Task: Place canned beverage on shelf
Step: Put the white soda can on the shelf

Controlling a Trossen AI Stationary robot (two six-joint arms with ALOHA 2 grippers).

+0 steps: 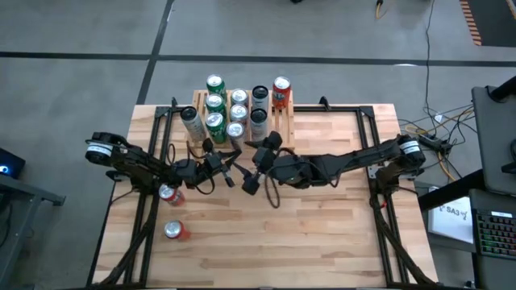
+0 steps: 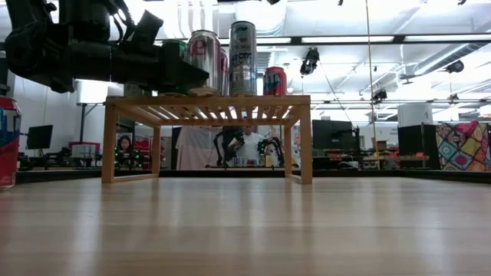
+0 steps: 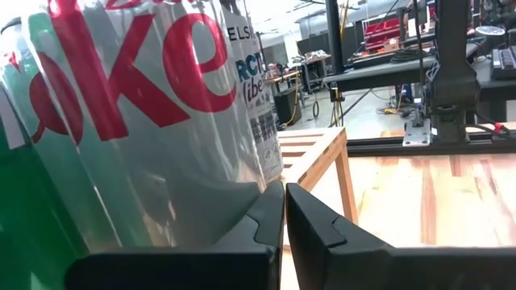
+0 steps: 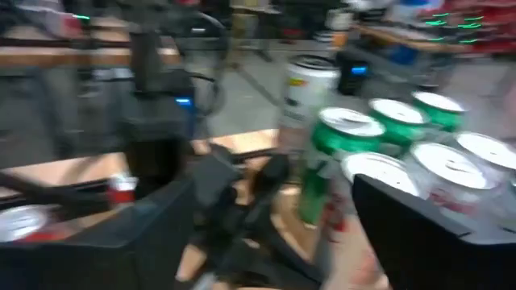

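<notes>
Cans [image 1: 235, 109] crowd the shelf [image 1: 284, 121] at the desk's far edge, left gripper [image 1: 228, 159] clenched empty, right gripper [image 1: 267, 150] spread wide beside them.

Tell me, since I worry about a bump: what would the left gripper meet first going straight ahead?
Most likely the silver Coke can on the shelf: it looms right before the shut left gripper.

Bright ceiling lights glare overhead; the right wrist view is motion-blurred.

Plank table [image 1: 322, 234] carries shelf [image 1: 284, 122] and two cans [image 1: 174, 231].
</notes>
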